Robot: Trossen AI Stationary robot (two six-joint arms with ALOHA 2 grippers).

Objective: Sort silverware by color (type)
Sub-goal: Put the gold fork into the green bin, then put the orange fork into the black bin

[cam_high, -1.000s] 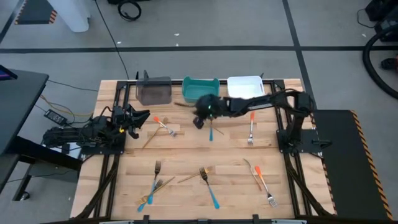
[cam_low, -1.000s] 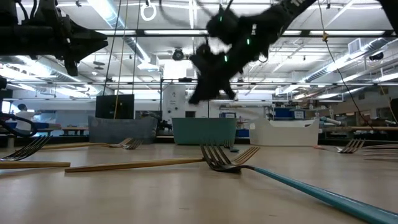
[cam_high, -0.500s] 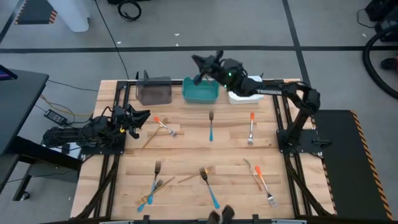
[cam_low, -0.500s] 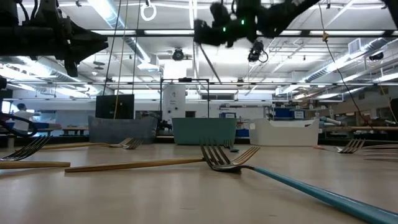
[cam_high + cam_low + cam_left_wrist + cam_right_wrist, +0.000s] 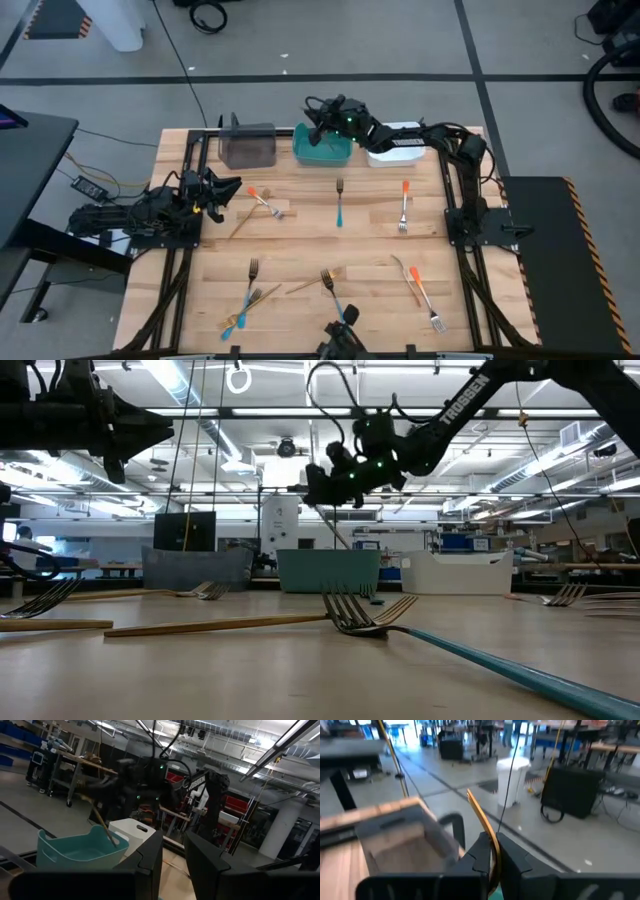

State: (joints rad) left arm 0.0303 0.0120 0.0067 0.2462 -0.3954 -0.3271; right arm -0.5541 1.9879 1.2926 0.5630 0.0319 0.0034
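My right gripper hovers at the table's far edge above the teal bin and is shut on a thin gold utensil, which slants down toward that bin. The left wrist view shows the same gold utensil above the teal bin. My left gripper waits open near the left edge. Lying flat on the table are a blue-handled fork, orange-handled forks, a gold piece and a blue and gold cluster. My right gripper pinches the gold utensil between its two fingers near one end. In the right wrist view its free part sticks out past the fingertips. It is lifted clear of the table and hangs slanted; whether its lower end touches the bin, I cannot tell.
A grey bin stands to the left of the teal one and a white bin to its right, all along the far edge. Bare wood lies in the table's middle. Metal frame rails run down both sides.
My right gripper has risen from the table's middle beside the blue-handled fork and swung toward the far edge, carrying the gold utensil. It overshot the teal bin and has come back over it, tipping the utensil downward. The left arm has kept still.
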